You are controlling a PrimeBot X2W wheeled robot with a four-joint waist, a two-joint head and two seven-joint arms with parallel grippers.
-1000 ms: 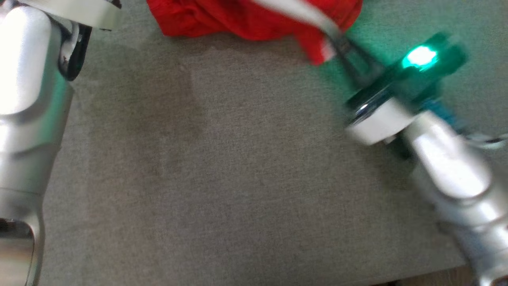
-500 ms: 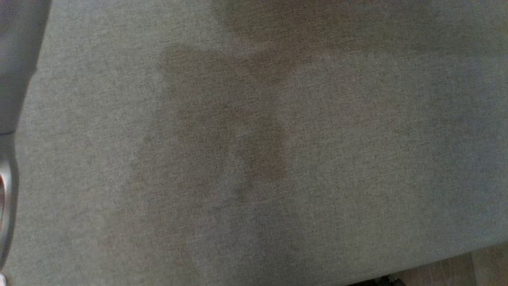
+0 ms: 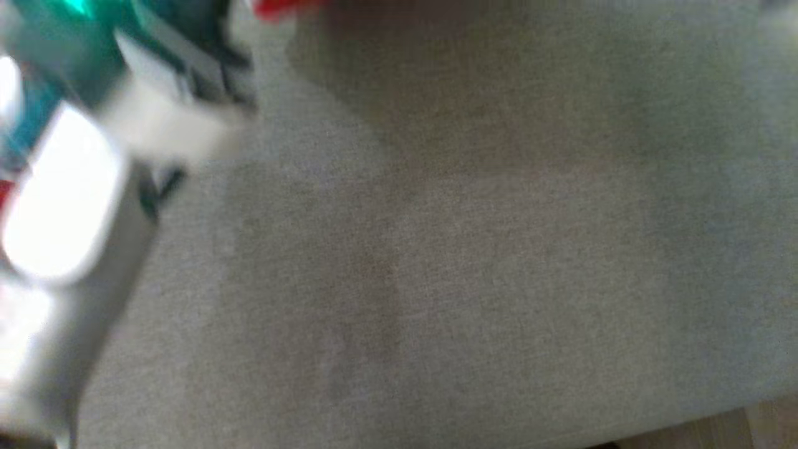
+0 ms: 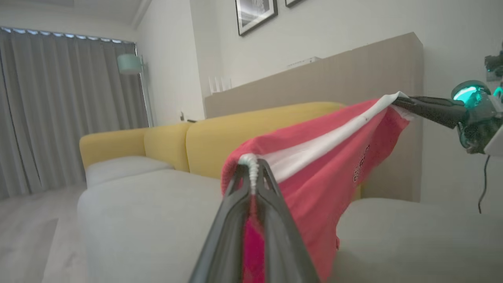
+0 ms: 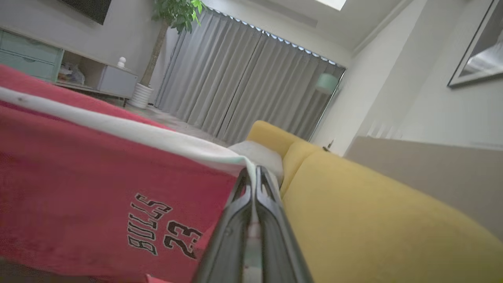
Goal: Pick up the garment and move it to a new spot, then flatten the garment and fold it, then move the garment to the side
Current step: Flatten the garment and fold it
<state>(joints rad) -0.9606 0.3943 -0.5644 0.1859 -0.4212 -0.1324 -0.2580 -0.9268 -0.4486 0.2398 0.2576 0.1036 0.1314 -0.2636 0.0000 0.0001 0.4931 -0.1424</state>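
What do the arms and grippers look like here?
The left gripper and right gripper have long, thin, dark grey jaws tapering to points. The right wrist housing is dark with a glowing teal light and a thin black cable below. The left forearm is glossy silver-white.

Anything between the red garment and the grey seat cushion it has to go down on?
Nothing visible. The red garment hangs stretched by its white band between the left gripper and the right gripper, both shut on it, above the grey seat cushion. The yellow backrest is behind it, not beneath.
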